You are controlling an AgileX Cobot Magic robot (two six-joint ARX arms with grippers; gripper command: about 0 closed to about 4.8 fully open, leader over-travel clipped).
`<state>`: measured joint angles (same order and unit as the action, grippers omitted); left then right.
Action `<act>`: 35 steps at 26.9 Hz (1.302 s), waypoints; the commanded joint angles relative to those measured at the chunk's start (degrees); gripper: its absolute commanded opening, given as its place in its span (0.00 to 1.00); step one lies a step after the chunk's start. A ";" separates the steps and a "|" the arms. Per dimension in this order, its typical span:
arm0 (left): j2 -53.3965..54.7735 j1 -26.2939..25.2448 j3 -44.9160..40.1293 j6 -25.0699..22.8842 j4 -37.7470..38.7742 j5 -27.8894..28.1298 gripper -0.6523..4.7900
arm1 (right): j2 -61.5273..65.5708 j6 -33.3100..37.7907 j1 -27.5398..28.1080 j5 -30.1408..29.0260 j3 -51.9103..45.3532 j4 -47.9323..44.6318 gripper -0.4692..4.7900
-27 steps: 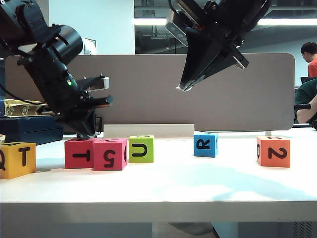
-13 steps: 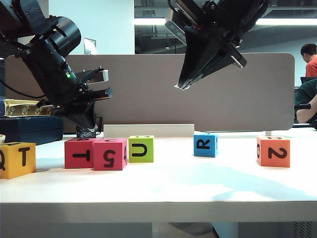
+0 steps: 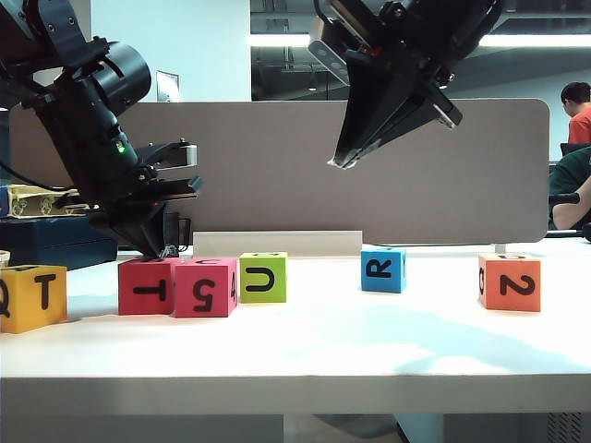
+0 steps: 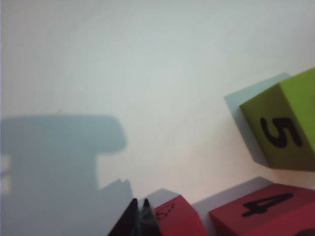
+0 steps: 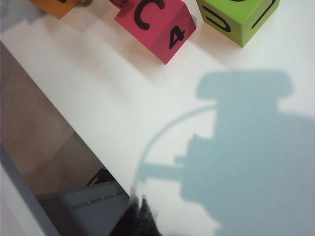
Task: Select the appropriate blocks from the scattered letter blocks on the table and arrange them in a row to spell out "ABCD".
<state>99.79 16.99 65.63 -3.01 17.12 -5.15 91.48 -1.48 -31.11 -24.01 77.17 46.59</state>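
Along the front of the white bench (image 3: 305,351), the yellow foam Q-T cube (image 3: 33,297) sat at the far left and the orange foam 2 cube (image 3: 510,281) far right. Behind, the red foam T cube (image 3: 146,286) touched the red foam 5 cube (image 3: 204,287), with the lime-green U cube (image 3: 262,277) just beside. The left gripper (image 3: 164,249), fingers pressed together and holding nothing, stood at the T cube's rear top edge, clearly the nearer arm. The right gripper (image 3: 338,163), likewise closed and empty, hung high above the bench.
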 commanded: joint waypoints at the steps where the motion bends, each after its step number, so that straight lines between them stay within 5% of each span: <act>1: -0.13 0.04 0.04 -0.20 2.78 -2.93 0.11 | -0.39 -0.04 -0.13 -0.09 0.22 -0.09 0.08; 24: -0.59 0.09 0.11 -0.17 3.15 -6.32 0.11 | -0.37 -0.07 -0.13 0.09 0.22 -0.79 0.08; 28: -2.93 0.11 1.92 -0.04 0.50 -6.03 0.19 | -0.37 -0.07 -0.13 0.09 0.22 -0.83 0.08; 35: -5.70 0.07 14.38 -5.01 17.53 4.83 0.19 | -0.37 -0.07 -0.13 0.07 0.22 -0.55 0.08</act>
<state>94.80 17.02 79.18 -6.42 31.27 -2.26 91.48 -1.48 -31.18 -23.81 77.17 46.41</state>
